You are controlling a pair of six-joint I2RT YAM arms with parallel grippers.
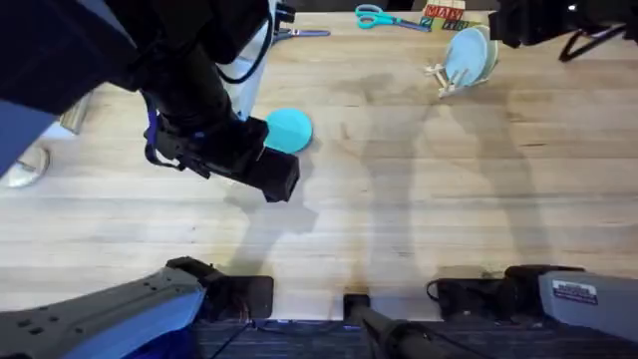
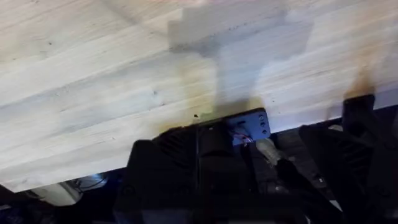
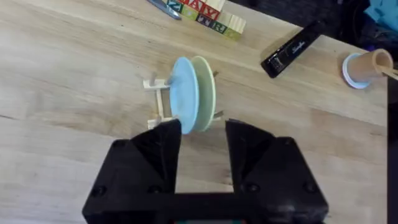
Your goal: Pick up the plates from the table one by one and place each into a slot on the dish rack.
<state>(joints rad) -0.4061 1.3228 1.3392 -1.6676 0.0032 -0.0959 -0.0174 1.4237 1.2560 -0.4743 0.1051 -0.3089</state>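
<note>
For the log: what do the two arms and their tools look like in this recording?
Both arms are mostly black. The right tool has two broad, blocky matte-black fingers on a wide black body. The left arm is dark and bulky with black cables looping along it. At the bases, grey-white link covers show, and the right arm's carries a white label with small print.

You see a pale sky-blue round plastic plate [image 3: 184, 94] standing upright in the small light-wood pegged dish rack [image 3: 157, 102], while a teal round plate [image 1: 289, 130] lies flat on the plank table [image 1: 419, 209].
</note>
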